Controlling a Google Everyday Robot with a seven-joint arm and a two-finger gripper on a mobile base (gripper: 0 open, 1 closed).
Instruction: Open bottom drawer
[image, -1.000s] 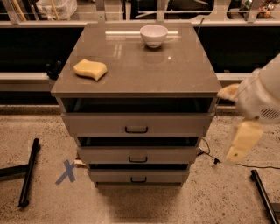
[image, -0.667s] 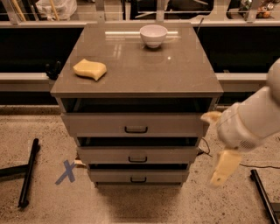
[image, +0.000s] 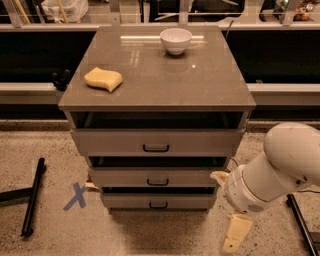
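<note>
Where the pincer sits: cream two-finger pincer (image: 221, 212) on a bulky white arm (image: 280, 170), low right of frame, just beside table's front-right corner, above the floor, level w/ the lower drawers.
Pincer state: fingers (image: 236, 234) spread apart, nothing btwn them; upper one near right end of the mid drawer, contact can't be told.
Task thing: grey-beige flat bottom drawer (image: 130, 201) w/ small black loop handle, lowest & narrowest front at table's foot; pincer is off to its right, not on the handle.
Above it: mid-sized grey drawer front (image: 120, 177), then widest top drawer front (image: 110, 142); dark gap over each.
On top: grey-brown glossy table (image: 165, 90) carries white round bowl (image: 175, 40) at back centre and yellow sponge (image: 103, 79) front-left, well apart.
Floor left: blue tape X (image: 76, 196) and black metal bar (image: 32, 197), both apart from the drawers.
Floor right: second black bar (image: 299, 225) by frame edge, partly behind arm.
Room: speckled floor (image: 150, 235) lies open in front of the drawer fronts; arm fills the right side.
</note>
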